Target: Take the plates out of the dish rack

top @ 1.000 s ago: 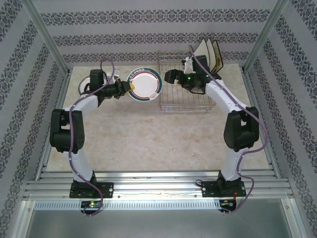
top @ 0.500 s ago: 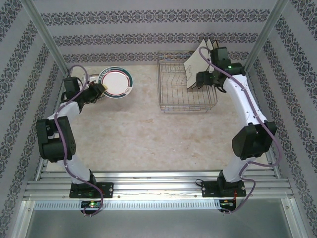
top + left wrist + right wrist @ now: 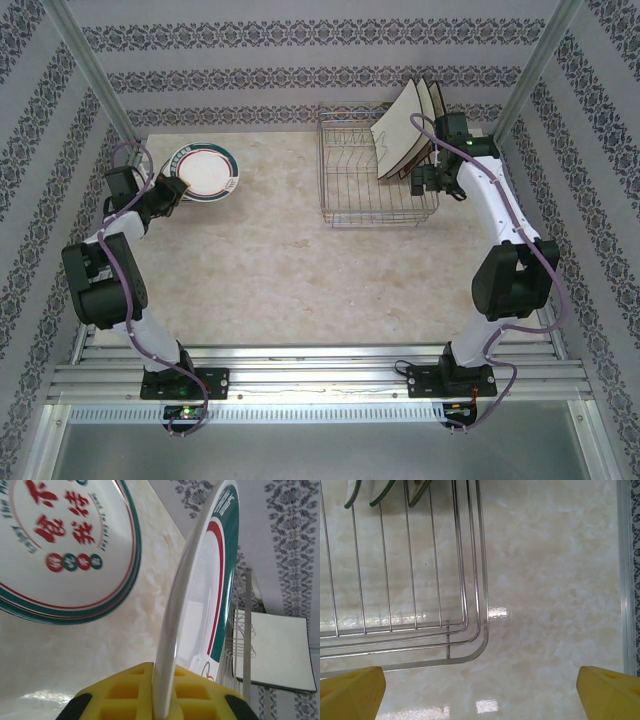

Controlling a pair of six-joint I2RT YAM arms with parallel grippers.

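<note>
A marble-patterned table [image 3: 300, 260] inside a wallpapered booth, with two white robot arms bolted at its near edge. Over the past second the left arm has swung away from the dish rack [image 3: 380, 222] toward the table's far left corner. The left gripper [image 3: 170, 190] is clamped on the rim of a round plate [image 3: 208, 172] with a teal and red border. In the wrist view the yellow fingers [image 3: 125, 692] pinch that plate on edge, tilted, just beside a stack of round plates [image 3: 65, 540] printed with red characters. The plate looks close to being set down there, so one more round plate is out of the rack.

The right arm has pulled back from the middle of the rack to its right side. It is folded high at the elbow, its wrist pointing down. The right gripper [image 3: 480, 695] hangs spread wide and holding nothing above the rack's near right corner. Three cream square plates [image 3: 405, 130] with dark rims lean upright at the rack's far right end; they look like what is left to unload.
</note>
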